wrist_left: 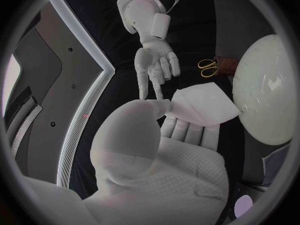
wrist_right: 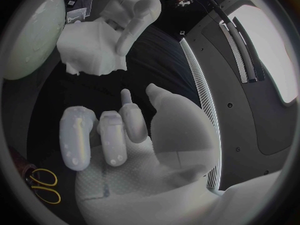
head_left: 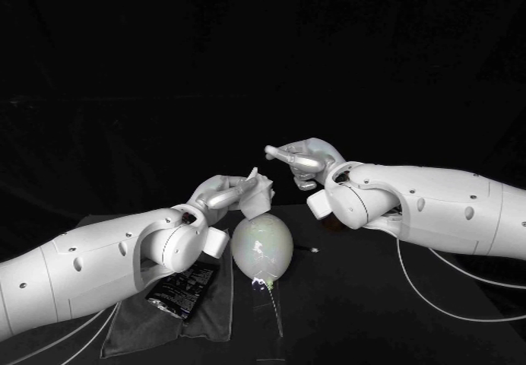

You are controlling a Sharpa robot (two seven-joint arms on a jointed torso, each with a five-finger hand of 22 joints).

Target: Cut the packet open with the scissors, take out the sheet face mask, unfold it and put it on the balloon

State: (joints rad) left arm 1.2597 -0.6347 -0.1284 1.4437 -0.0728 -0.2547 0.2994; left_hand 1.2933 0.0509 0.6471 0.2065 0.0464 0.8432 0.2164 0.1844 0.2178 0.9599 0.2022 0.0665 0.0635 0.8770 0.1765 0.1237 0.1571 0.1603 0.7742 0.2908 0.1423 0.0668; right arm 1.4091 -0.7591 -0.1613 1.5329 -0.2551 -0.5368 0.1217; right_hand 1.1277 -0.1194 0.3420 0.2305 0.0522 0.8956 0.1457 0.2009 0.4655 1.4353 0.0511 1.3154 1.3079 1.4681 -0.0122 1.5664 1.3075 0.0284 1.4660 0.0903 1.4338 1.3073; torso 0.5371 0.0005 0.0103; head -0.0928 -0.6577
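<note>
While the left hand (head_left: 223,193) pinches the folded mask (head_left: 258,195) above the balloon (head_left: 261,245), the right hand (head_left: 298,163) nearby is empty, fingers apart, and the packet (head_left: 184,292) lies on a cloth (head_left: 127,327).

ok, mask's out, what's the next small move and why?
Probably bring the right hand over to pinch the free edge of the mask. The left hand holds it folded near the balloon; the right hand is close and holds nothing, so unfolding likely needs that second grip.
</note>
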